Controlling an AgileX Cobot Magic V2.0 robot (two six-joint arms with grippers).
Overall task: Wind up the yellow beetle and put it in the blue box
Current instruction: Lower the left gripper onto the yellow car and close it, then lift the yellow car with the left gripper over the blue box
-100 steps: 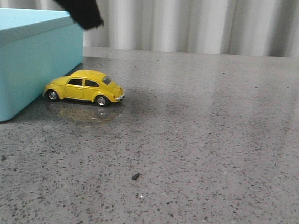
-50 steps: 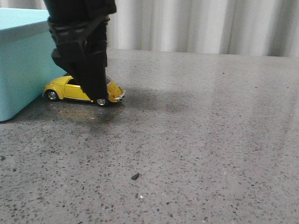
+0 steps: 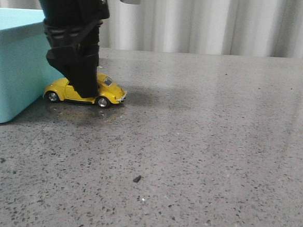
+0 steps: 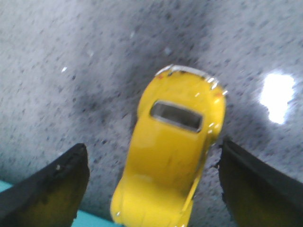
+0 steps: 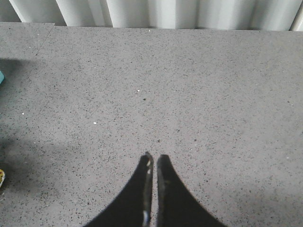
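The yellow beetle (image 3: 111,93) stands on its wheels on the grey table, right beside the blue box (image 3: 14,67) at the far left. My left gripper (image 3: 84,90) has come down over the car's middle; its near finger hides the doors. In the left wrist view the gripper (image 4: 152,147) is open, with a black finger (image 4: 52,189) on each side of the beetle (image 4: 173,142) and a gap to both. A strip of the blue box (image 4: 94,221) shows at the edge. My right gripper (image 5: 152,158) is shut and empty over bare table.
The speckled grey table (image 3: 207,138) stretches to the right of the car. A small dark speck (image 3: 137,178) lies near the front. A pleated grey curtain (image 3: 225,22) hangs behind the table's far edge.
My left gripper has dropped from the top of the view down over the beetle, then shifted slightly left. The beetle and the box have not moved.
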